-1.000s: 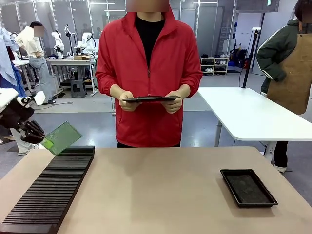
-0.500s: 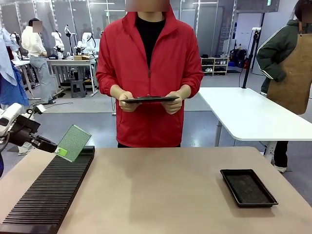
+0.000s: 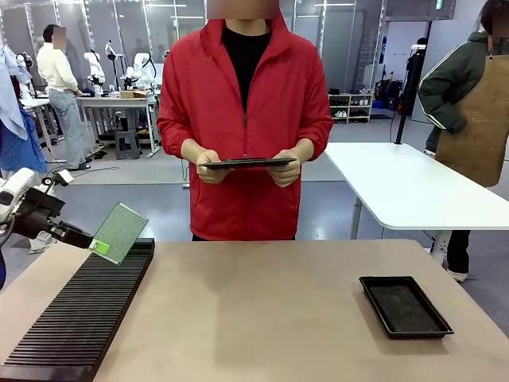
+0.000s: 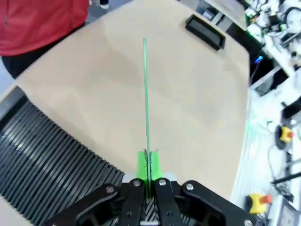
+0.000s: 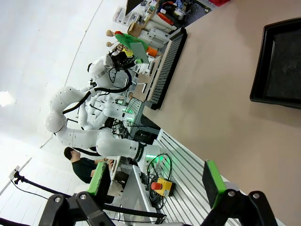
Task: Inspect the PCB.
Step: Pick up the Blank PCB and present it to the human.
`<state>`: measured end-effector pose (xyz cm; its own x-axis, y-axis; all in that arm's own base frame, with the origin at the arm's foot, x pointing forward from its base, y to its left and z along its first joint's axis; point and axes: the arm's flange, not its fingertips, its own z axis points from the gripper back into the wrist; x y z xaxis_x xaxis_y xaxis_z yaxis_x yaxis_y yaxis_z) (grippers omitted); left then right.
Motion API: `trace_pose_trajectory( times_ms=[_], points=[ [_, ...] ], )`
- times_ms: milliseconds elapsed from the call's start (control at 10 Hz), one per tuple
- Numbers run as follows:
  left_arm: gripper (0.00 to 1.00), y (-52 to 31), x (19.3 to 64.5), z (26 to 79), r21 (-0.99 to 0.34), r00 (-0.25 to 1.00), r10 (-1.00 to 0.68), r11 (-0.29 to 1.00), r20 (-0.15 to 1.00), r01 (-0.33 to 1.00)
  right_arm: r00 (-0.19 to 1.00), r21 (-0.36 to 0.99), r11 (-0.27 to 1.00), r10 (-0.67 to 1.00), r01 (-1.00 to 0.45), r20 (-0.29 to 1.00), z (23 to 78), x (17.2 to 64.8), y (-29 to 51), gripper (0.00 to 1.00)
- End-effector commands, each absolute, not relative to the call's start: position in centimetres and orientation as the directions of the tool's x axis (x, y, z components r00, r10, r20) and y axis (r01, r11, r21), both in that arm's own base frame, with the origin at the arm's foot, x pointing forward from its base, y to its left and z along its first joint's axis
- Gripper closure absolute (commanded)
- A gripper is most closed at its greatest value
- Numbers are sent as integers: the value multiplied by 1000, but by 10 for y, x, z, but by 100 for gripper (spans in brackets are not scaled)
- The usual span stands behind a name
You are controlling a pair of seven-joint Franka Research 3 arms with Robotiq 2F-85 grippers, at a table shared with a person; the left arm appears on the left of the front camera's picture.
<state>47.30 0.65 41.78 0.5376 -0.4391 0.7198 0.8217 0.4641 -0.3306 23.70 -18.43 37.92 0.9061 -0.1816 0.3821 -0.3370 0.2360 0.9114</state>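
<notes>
My left jaws are pressed together on one corner of the circuit board [image 4: 145,94], a green pad [image 4: 141,165] flat against each face. From my left wrist the board shows edge-on, a thin green line running straight out from me, its long edges free.

Under that wrist lies the black slotted rack [image 3: 79,310], which fills the left side of the counter [image 3: 254,318] from the near edge to the far one. From the front, the board hangs tilted over the rack's far end, close to the counter's left edge. Its upper corners stand in open air. My right wrist's view shows it lifted clear of the slots.

My right jaws are spread wide with nothing between the pads [image 5: 211,181]. They hang well above the counter.

Right of the rack, the counter runs bare across the middle. A shallow black tray [image 3: 368,293] sits on the right side, well apart from the rack and short of the right edge.

Past the far edge a person in a red jacket [image 3: 242,119] stands facing me. Both of the person's hands hold a dark tablet [image 3: 245,161] level at waist height. It is well apart from the board, with open air between them. Farther right stands a white table [image 3: 398,183].
</notes>
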Motion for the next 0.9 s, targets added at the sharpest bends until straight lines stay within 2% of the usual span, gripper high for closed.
trace_pose_trajectory(
  times_ms=[0,200,400,700,800],
  points=[
    [97,8,500,411,-526,652,-262,416,711,741,903,910,228,-183,-346,389,381,237,-185,0],
    [97,-5,530,399,-725,784,-139,309,605,615,903,910,228,-183,-346,389,381,237,-185,0],
    [97,-21,564,390,-858,868,-22,139,497,495,903,910,228,-183,-346,389,381,237,-185,0],
    [97,-48,606,372,-944,945,22,-48,327,328,903,910,228,-183,-346,389,381,237,-185,0],
    [97,-52,615,368,-956,958,33,-70,284,286,903,910,228,-183,-346,389,381,237,-185,0]
  ],
)
